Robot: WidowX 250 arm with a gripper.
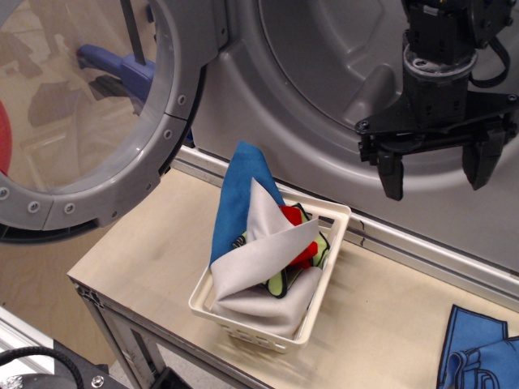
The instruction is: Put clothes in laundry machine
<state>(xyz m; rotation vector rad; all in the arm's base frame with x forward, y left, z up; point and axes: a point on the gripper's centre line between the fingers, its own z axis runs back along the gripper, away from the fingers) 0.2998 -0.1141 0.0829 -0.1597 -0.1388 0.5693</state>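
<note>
A white slotted basket (pixel 328 267) sits on the wooden shelf and holds the clothes. A blue cloth (pixel 242 198) stands up at its back left. A light grey cloth (pixel 263 259) drapes across the front. A red cloth (pixel 297 220) and a yellow-green black-edged cloth (pixel 276 284) peek out between them. The laundry machine's drum mouth (pixel 340 73) fills the background, with its round clear-window door (pixel 89 105) swung open at the left. My black gripper (pixel 439 172) hangs open and empty in front of the drum, up and to the right of the basket.
The wooden shelf (pixel 138 251) ends at a front edge with a metal frame below. A metal sill (pixel 430 251) runs along the machine's base. More blue fabric (pixel 478 356) lies at the lower right corner. A black cable (pixel 32 361) shows at the lower left.
</note>
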